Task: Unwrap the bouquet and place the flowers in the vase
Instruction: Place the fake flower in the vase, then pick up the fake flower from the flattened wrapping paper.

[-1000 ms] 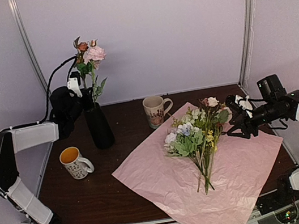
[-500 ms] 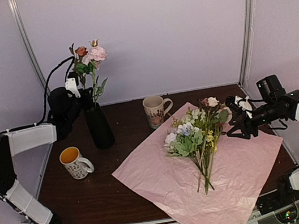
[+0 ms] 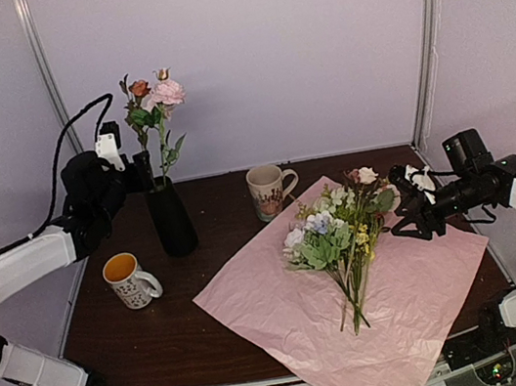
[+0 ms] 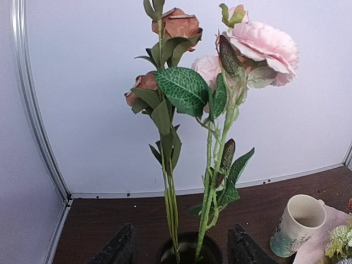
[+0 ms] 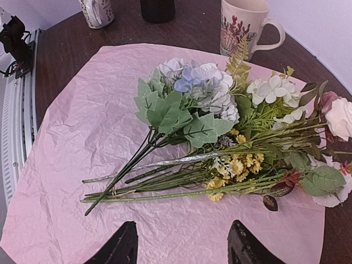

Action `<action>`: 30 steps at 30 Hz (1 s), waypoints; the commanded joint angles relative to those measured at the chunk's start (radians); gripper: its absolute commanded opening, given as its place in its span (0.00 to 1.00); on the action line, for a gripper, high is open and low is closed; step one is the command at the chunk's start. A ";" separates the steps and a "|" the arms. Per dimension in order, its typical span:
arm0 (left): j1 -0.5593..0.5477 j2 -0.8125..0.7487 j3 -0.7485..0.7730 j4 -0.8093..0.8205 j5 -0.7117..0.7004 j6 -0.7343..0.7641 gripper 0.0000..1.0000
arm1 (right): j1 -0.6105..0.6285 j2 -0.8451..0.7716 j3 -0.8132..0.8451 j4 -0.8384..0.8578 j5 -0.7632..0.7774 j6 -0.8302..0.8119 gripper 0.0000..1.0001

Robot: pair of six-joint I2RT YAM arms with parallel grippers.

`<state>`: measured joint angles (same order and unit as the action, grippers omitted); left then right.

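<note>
flowers (image 3: pixel 339 234) loose on pink paper (image 3: pixel 277 309) mid-table, stems toward near edge, blooms far-right | right gripper (image 3: pixel 410 215) just right of blooms, jaws apart, empty, nearer arm | left gripper (image 3: pixel 138 168) jaws apart at vase (image 3: pixel 172 222) top

Crinkled matt pink paper (image 3: pixel 414 296)

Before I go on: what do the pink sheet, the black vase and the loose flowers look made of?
Pink sheet: thin paper, matte, finely crinkled all over. Vase: matte black, no glints; ceramic or coated metal, cannot tell. Flowers: probably artificial, fabric-like petals and veined leaves on smooth plastic-looking stems.
</note>
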<state>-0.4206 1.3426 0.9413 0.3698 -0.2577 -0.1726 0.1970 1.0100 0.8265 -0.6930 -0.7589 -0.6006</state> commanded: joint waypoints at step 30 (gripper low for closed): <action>-0.686 0.702 0.886 -0.775 0.321 -0.159 0.30 | -0.052 0.130 0.026 0.181 0.375 0.265 0.55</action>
<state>-1.0790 1.9282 1.6787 -0.3309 -0.0895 -0.2989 0.1566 1.1290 0.8360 -0.5415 -0.4297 -0.3656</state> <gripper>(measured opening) 0.326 0.550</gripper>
